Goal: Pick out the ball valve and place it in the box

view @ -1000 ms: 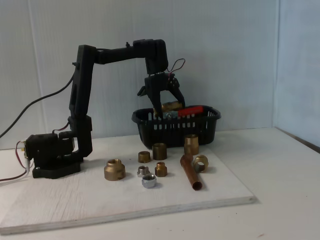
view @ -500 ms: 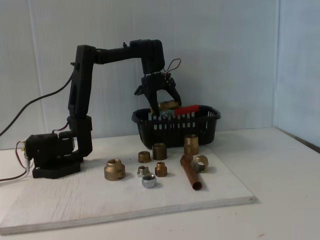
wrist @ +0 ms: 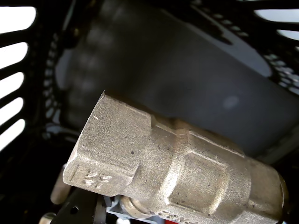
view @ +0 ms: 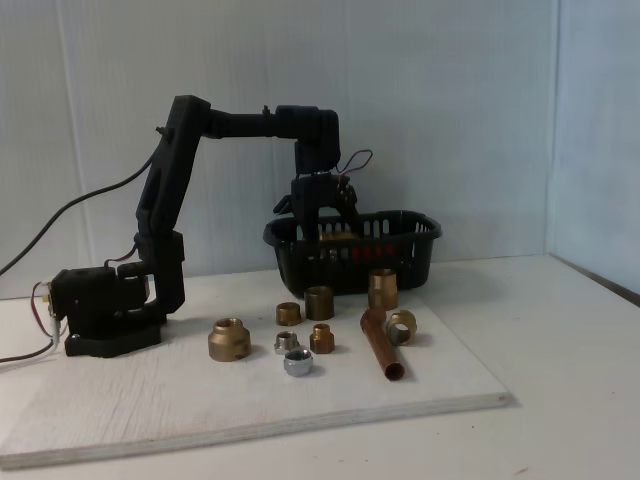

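Ball valve (wrist: pixel 173 172) beneath tool (view: pixel 325 228), inside box (view: pixel 410 250).

Soft even daylight; wrist view dim, blurred.

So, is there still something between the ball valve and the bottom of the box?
Nothing visible. In the fixed view the end effector reaches down inside the box, and the ball valve shows through its slots. In the wrist view the ball valve hangs over the bare floor of the box.
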`<act>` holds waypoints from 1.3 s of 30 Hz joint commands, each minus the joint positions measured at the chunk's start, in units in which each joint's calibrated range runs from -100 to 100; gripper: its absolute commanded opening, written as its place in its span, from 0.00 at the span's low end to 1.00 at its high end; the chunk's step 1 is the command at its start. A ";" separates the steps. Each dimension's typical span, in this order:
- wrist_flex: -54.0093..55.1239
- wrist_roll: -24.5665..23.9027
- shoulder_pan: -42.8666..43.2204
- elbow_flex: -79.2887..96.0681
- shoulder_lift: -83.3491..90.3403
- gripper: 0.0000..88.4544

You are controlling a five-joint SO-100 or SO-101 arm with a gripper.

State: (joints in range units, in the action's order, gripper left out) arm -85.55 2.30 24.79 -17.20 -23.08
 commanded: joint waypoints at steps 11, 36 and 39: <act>0.54 -0.07 -0.29 -4.46 1.42 0.21; 0.54 -0.38 -2.20 -4.10 1.42 0.43; 0.62 -0.44 -2.20 -4.55 1.42 0.43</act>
State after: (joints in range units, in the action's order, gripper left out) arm -85.55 2.09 23.23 -18.84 -22.91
